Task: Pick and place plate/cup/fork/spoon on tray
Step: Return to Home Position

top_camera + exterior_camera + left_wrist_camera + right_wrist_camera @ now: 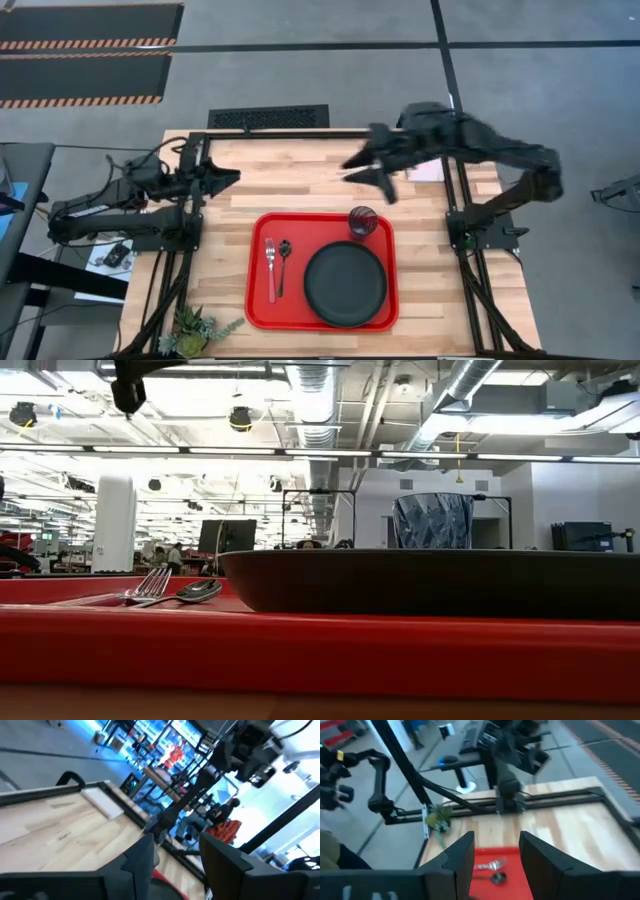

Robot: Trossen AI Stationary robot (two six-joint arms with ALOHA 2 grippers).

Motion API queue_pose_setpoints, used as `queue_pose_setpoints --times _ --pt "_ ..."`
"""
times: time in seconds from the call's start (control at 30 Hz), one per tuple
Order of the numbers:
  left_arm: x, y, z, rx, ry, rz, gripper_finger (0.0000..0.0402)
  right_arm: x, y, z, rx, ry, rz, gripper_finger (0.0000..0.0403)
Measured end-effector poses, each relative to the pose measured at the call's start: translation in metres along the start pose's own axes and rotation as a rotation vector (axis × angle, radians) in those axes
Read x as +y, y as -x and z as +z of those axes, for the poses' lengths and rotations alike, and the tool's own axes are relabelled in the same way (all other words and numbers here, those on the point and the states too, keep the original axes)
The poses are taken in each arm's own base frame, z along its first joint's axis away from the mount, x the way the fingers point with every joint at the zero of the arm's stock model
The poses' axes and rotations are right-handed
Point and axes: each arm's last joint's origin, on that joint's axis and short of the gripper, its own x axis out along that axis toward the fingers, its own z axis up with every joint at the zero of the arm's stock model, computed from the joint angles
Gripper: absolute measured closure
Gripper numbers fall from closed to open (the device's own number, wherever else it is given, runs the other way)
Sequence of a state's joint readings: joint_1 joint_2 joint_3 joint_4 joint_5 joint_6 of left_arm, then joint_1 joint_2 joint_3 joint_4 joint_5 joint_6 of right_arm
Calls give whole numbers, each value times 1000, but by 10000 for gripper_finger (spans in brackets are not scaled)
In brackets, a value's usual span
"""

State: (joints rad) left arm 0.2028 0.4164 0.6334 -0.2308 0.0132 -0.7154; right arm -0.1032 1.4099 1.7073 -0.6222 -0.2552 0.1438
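Red tray (255,300) is carrying everything already: plate (345,284) at its middle, cup (362,221) at its far corner, fork (270,269) and spoon (283,262) lying lengthwise beside the plate. Right jaws (366,171) are hovering spread and empty beyond the cup; left jaws (228,176) are waiting parted, empty, off the tray's far-left corner.

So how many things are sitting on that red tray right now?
4. On the tray: the fork at its left, the spoon just beside it, the black plate right of centre, and the cup behind the plate.
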Motion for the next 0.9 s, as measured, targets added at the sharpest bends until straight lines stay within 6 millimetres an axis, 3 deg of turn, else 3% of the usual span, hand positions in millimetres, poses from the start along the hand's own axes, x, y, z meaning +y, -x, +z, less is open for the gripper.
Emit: queue_pose_setpoints --times 0.13,0.27,0.37,0.63,0.9 --pt "-4 10 4 -54 -86 -54 258 9 42 -2 -29 28 -85 223" --pt "-12 20 10 -109 -210 -163 258 14 63 -16 -166 113 59 224" --pt "-10 25 8 -106 -209 -154 258 11 72 -46 -260 119 100 226" --pt "12 20 -17 -41 -143 -118 258 -4 67 -141 -442 2 131 223" --pt "15 47 -21 -101 -167 -144 258 -6 100 -190 -591 -29 47 225"
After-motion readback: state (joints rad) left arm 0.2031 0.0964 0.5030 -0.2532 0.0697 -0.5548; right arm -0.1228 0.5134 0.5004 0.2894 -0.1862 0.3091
